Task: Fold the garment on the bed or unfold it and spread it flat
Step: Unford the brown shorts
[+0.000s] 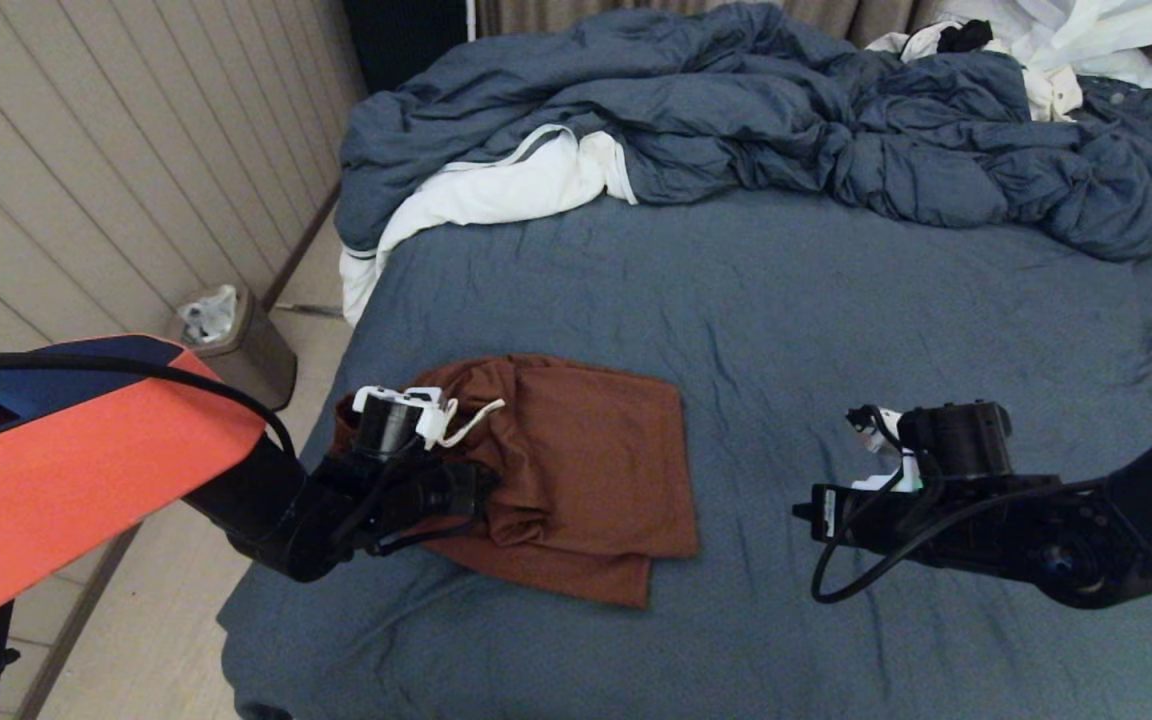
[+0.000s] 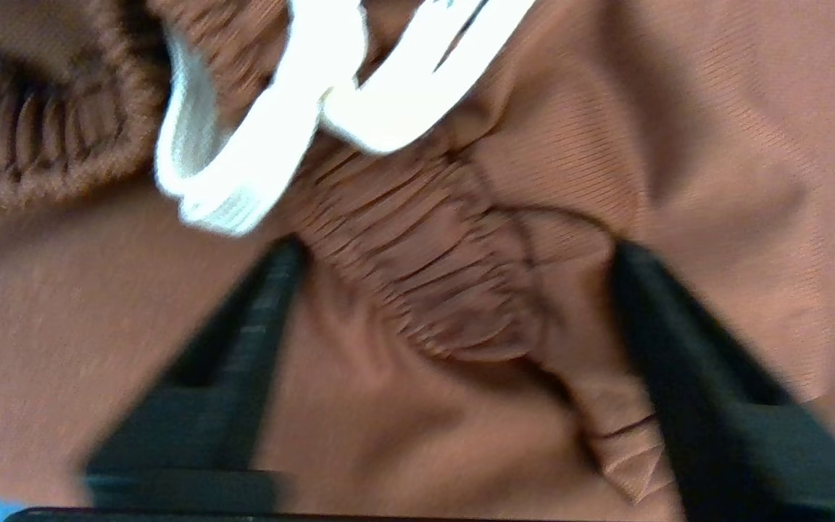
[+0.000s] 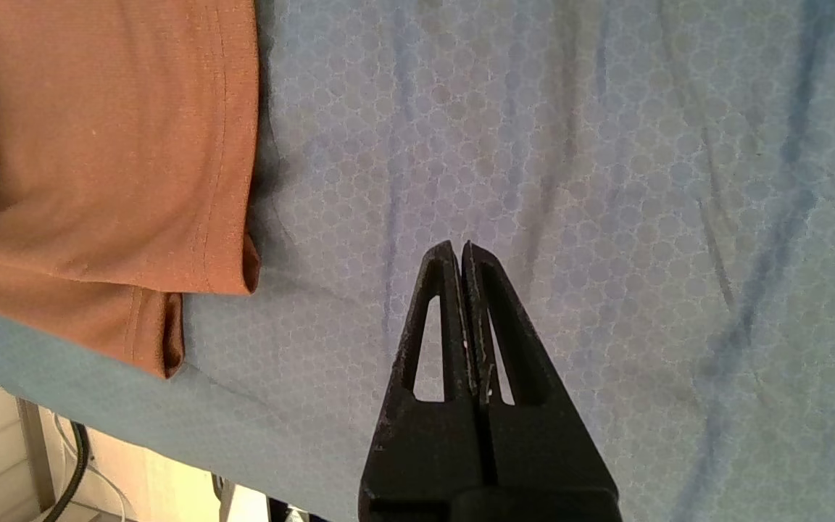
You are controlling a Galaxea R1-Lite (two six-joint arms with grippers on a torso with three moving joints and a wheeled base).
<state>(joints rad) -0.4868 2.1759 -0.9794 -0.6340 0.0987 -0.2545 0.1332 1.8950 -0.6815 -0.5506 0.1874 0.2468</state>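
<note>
On the left, the left end effector (image 2: pixel 454 304) sits low over the rust-brown thin-fabric shorts (image 1: pixel 576 470), its jaws spread apart either side of the gathered elastic waistband (image 2: pixel 425 268) (white drawstring (image 2: pixel 280 145) just beyond). The shorts lie folded on the wrinkled slate-blue sheet of the large bed (image 1: pixel 836 300), near its front left corner. To the right, the right end effector (image 3: pixel 464 250) hovers clenched and empty above bare sheet, apart from the shorts' hem.

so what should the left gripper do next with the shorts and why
Probably close. The left gripper stands open, its fingers straddling the bunched waistband of the shorts, so nothing is gripped yet. The right gripper hangs shut above the bed.
</note>
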